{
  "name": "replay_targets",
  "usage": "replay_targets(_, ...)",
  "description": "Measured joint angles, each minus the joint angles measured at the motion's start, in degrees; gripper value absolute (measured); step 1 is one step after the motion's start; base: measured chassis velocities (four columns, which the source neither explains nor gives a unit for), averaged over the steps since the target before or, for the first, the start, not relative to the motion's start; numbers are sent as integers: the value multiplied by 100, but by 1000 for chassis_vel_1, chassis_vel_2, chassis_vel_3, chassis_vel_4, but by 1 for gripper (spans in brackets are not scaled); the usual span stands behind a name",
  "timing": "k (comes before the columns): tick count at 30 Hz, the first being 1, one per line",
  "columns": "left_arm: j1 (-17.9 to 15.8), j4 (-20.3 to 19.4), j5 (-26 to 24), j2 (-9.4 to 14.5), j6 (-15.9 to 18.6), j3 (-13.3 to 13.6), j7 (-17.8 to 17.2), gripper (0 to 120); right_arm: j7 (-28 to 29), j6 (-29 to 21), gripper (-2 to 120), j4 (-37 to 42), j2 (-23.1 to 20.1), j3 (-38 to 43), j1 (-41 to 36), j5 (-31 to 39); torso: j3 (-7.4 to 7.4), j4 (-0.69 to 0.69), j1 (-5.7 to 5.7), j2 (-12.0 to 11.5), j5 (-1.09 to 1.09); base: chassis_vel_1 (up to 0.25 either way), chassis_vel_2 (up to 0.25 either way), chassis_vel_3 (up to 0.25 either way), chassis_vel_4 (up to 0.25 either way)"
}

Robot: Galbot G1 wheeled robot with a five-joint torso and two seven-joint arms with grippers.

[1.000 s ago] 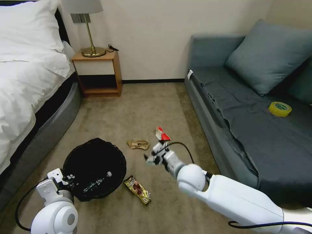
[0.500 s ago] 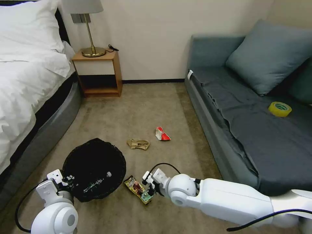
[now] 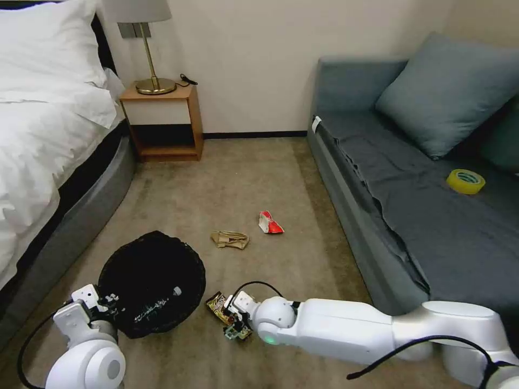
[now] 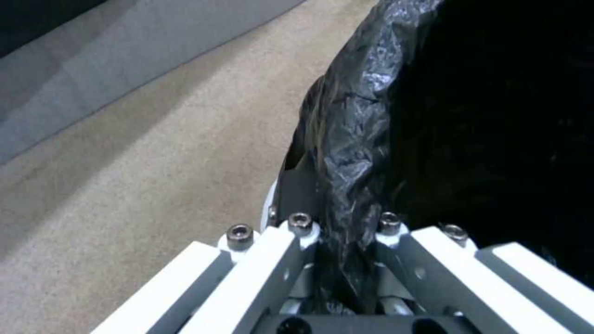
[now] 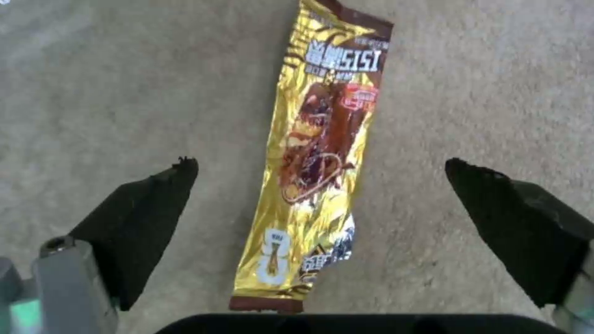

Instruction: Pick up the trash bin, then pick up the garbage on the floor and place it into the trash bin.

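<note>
since a second ago the right gripper (image 3: pixel 233 319) has swung back from beside the red-white packet (image 3: pixel 270 223) and dropped low over the snack wrapper (image 3: pixel 216 303), just right of the trash bin (image 3: pixel 151 283). the bin itself has shifted slightly left in the head view. in the right wrist view the black fingertips (image 5: pixel 142 218) stand wide apart on either side of the wrapper (image 5: pixel 319 157), not touching it.

the wrapper is a long flat pouch of shiny gold foil with brown ends, lying on the short-piled beige carpet (image 3: pixel 243 178). the left gripper (image 4: pixel 343 260) is pressed together on the bin's rim, pinching the crinkly black bag (glossy and creased where it folds over the edge). a clear bottle (image 3: pixel 159 305) lies inside the round bin. the crumpled tan paper (image 3: pixel 230 239) and the packet sit on the carpet farther out, apart from each other, between bed (image 3: pixel 43 151) and sofa (image 3: pixel 411 205).
</note>
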Motion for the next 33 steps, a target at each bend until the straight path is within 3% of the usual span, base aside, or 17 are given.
replay_targets(11,49,0,-11,1,-47,-97,34,3,-16,239,100,-795,337,-317,-87,12,0,-1,0,0,0,0,0,0,0)
replay_targets(23,57,-10,-16,-4,-62,-117,45,3,5,373,99,-996,394,-320,-390,-129,0,-1,0,0,1,0,0,0,0)
replay_targets(27,56,-11,-15,-11,-63,-113,45,3,16,407,94,-1028,400,-311,-402,-154,0,-1,0,0,1,0,0,0,0)
replay_targets(31,64,-16,-3,-29,-83,-104,45,3,23,510,69,-1087,394,-286,-402,-205,0,-1,0,0,1,0,0,0,0)
replay_targets(33,63,-16,-2,-29,-86,-105,45,3,22,534,66,-1116,392,-279,-406,-226,0,-1,0,0,1,0,0,0,0)
